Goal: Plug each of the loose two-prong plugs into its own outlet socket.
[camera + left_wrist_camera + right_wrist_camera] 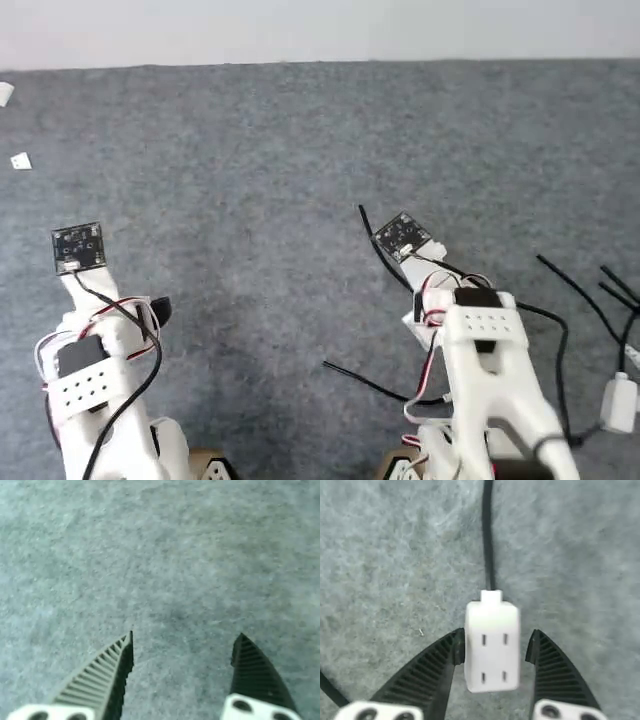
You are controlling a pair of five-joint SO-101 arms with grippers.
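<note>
Centre, then close the open right gripper [497,632] squarely on the flanks of the white outlet block [492,650] lying between its jaws, right of the desk's [250,150] middle (sockets facing up); leave the left gripper [186,634], also open, over bare desk.

Robotics lab bench: a left arm [95,380] and a right arm [490,370] of white plastic, with bare circuit boards [79,246] and exposed servo wiring [130,320], stand at the near edge of a grey felt-covered table [250,150]. A plain pale wall [320,30] runs along its far edge, and loose black cables [570,290] trail near its right edge.
</note>
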